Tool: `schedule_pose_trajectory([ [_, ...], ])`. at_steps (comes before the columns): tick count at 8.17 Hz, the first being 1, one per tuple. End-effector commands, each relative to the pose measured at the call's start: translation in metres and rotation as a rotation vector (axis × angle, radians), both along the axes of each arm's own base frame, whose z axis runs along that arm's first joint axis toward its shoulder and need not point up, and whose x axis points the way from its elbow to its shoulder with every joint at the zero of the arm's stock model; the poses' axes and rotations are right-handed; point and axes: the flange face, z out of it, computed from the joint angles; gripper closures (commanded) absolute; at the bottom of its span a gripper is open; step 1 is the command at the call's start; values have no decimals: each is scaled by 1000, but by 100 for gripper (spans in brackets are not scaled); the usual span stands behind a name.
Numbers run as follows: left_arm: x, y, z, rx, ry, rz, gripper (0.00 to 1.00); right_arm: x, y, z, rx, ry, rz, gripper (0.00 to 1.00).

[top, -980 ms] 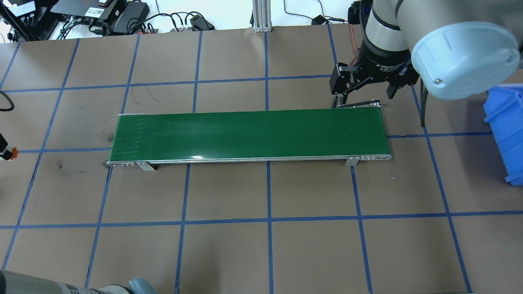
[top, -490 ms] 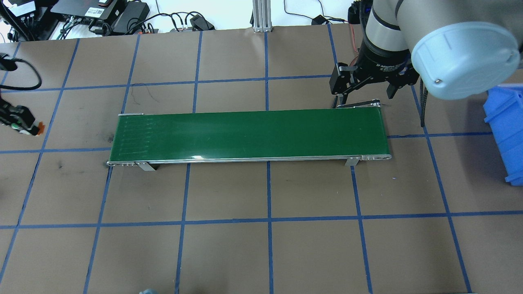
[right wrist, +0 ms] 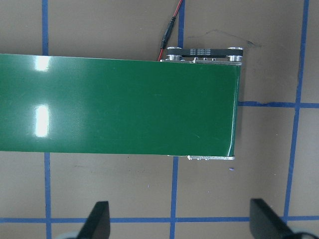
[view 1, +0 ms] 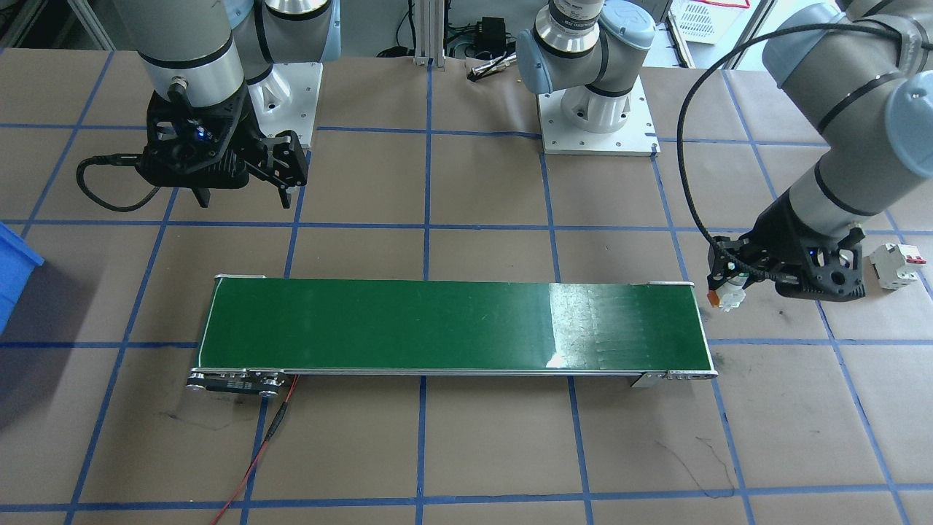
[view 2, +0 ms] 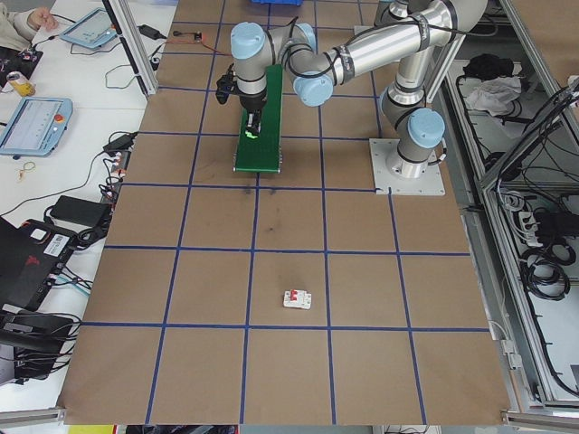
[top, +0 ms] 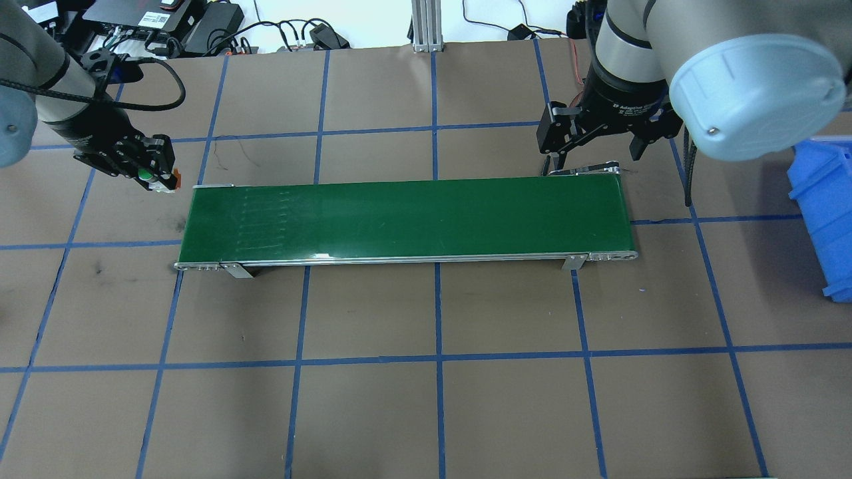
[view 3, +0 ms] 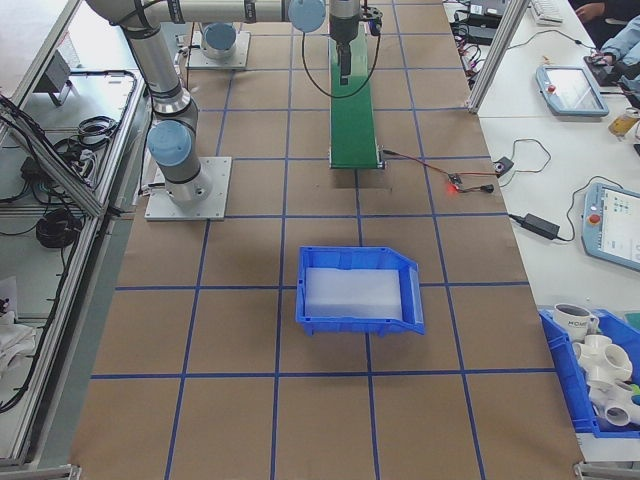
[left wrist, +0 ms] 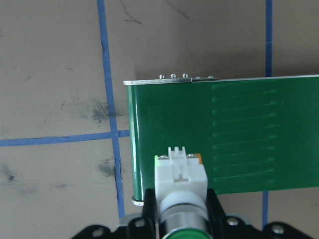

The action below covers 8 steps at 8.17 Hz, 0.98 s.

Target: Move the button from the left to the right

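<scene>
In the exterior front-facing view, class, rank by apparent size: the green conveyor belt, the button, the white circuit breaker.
1. green conveyor belt, by far largest.
2. white circuit breaker.
3. button, partly hidden by the left gripper, so its rank below the breaker is unsure.

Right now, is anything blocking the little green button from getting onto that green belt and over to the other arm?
Nothing visible. The left claw holds the button just off the belt's left end, the belt's surface is bare, and the right claw waits open above its far end.

Button (in left gripper) beside conveyor left end.
</scene>
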Motion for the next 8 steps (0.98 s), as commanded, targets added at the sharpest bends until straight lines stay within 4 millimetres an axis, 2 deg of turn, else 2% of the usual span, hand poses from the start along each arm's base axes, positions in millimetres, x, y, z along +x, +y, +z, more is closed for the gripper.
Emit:
schedule_pose_trajectory([
  [1, 1, -17, -60, 133, -4, 56, 100, 0, 0, -1, 5, 1, 2, 0],
  [3, -6, -21, -74, 155, -15, 35, 100, 0, 0, -1, 3, 0, 0, 0],
  [7, -4, -31, -106, 188, -8, 26, 100, 3, 1, 0, 0, -22, 4, 0],
  [8, -4, -32, -108, 191, -7, 26, 100, 3, 1, 0, -1, -22, 2, 0],
])
